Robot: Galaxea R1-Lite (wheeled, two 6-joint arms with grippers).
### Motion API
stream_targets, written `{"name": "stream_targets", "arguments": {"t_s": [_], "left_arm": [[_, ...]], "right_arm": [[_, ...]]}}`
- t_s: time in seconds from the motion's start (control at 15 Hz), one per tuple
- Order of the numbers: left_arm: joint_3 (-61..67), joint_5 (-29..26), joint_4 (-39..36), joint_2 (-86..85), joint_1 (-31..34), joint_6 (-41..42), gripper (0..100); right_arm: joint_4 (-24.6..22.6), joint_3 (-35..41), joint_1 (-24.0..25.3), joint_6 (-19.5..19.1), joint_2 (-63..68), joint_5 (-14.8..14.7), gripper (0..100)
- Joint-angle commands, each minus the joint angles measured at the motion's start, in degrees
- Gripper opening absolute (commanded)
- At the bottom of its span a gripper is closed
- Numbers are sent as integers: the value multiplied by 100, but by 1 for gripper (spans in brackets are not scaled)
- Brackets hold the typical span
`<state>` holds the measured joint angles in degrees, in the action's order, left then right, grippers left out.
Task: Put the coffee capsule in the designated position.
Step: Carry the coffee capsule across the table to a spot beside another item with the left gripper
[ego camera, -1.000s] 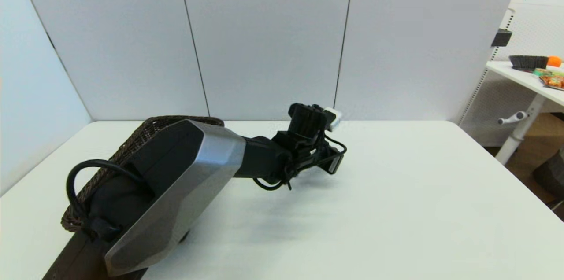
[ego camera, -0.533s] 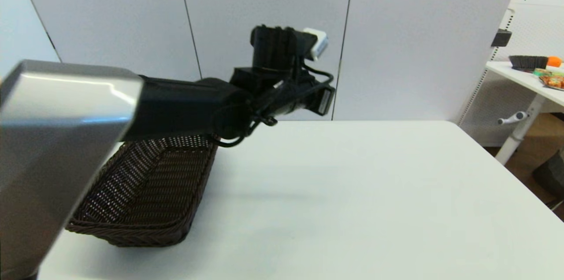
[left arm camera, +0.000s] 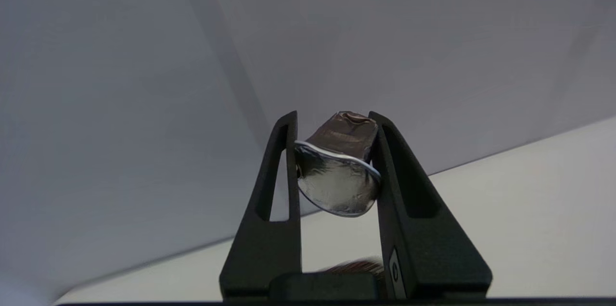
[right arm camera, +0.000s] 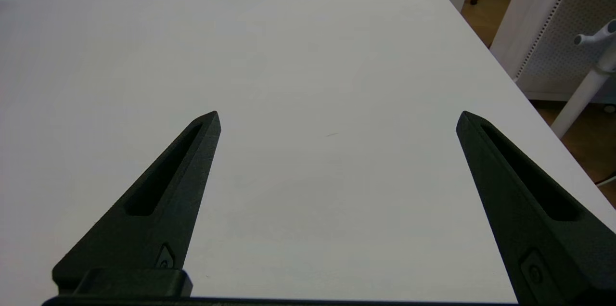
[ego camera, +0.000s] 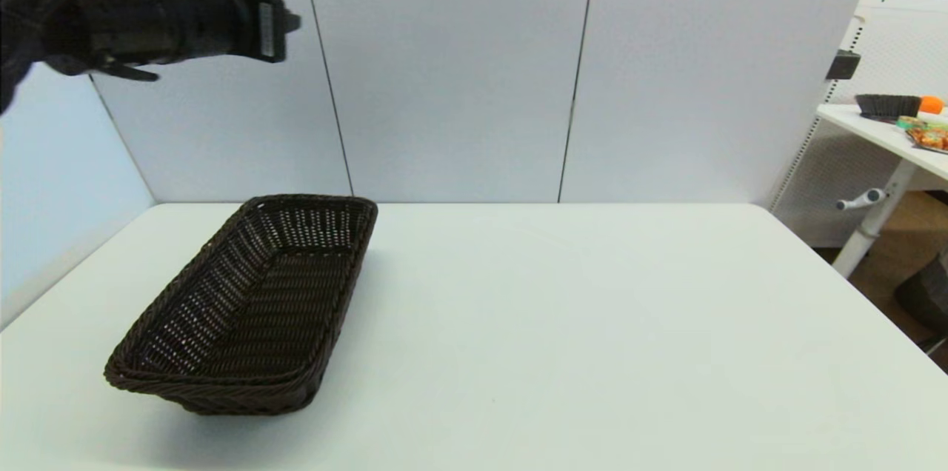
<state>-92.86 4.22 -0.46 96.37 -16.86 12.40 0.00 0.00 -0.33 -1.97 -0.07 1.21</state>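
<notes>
Since half a second ago we see the left arm has swung up and away from over the basket, so the left gripper now sits high at the head view's upper left, in front of the wall panels. Its fingers are closed on the coffee capsule, pinched between the tips with the foil face toward the wrist camera. Below, the wicker basket lies fully uncovered on the left of the white table, near the back edge. Our right gripper hovers over bare tabletop near the right edge, fingers spread wide, holding nothing.
</notes>
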Motion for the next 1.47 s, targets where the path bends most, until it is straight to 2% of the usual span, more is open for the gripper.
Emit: {"name": "stream_targets", "arguments": {"t_s": [0.07,0.33,0.67,1.0,1.2,1.47], "left_arm": [[1542,0,205,-1340,1923,52,0],[3291,0,55,-1656,3022,-62,0],[4469,0,64,-1076,3206,-115,0],[4478,-53,90,-188,3206,-273,0],[4399,-369,73,181,3206,-396,0],[4197,-404,81,383,3189,-545,0]], "right_arm": [[0,0,-2,-5,7,2,100],[0,0,-2,-5,7,2,100],[0,0,-2,-5,7,2,100],[0,0,-2,-5,7,2,100],[0,0,-2,-5,7,2,100],[0,0,-2,-5,7,2,100]]}}
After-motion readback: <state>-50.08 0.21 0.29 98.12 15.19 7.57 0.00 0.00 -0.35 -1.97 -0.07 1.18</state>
